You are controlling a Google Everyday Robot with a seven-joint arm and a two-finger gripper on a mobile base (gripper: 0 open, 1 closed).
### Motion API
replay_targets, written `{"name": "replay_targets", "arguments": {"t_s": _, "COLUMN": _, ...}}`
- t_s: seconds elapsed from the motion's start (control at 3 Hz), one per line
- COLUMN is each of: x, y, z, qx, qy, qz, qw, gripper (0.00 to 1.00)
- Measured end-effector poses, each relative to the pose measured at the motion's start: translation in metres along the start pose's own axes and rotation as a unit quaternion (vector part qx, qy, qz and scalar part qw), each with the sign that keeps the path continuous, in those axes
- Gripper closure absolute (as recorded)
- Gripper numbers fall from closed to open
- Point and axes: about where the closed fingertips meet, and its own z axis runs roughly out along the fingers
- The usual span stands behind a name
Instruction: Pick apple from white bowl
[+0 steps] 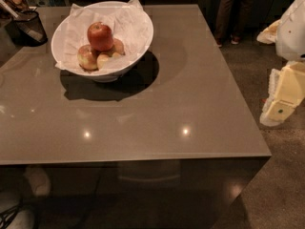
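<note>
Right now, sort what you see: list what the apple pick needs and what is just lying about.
For the job: white bowl; red apple, topmost in it; claw, off the table's right side.
Lying about: smaller pale apples; paper liner; dark mesh cup, back left corner.

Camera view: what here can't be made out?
Gripper, right of the table: partly cut by the right edge.
Smaller apples: partly hidden by the apple and the paper liner; count unclear.
Mesh cup, top left: contents cut by the edge.
Person at top: only legs show.
</note>
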Motion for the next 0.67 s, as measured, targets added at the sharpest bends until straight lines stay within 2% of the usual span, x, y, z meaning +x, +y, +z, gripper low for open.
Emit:
{"name": "replay_targets", "arguments": {"t_s": 0.33, "x": 0.000, "y": 0.000, "z": 0.000, "qx": 0.000, "qy": 0.000, "qz": 0.000, "qw": 1.0000, "gripper": 0.00}}
{"name": "replay_targets", "arguments": {"t_s": 0.67, "x": -0.010, "y": -0.013, "z": -0.004, "qx": 0.011, "qy": -0.017, "qz": 0.040, "qw": 0.9990, "gripper": 0.00}}
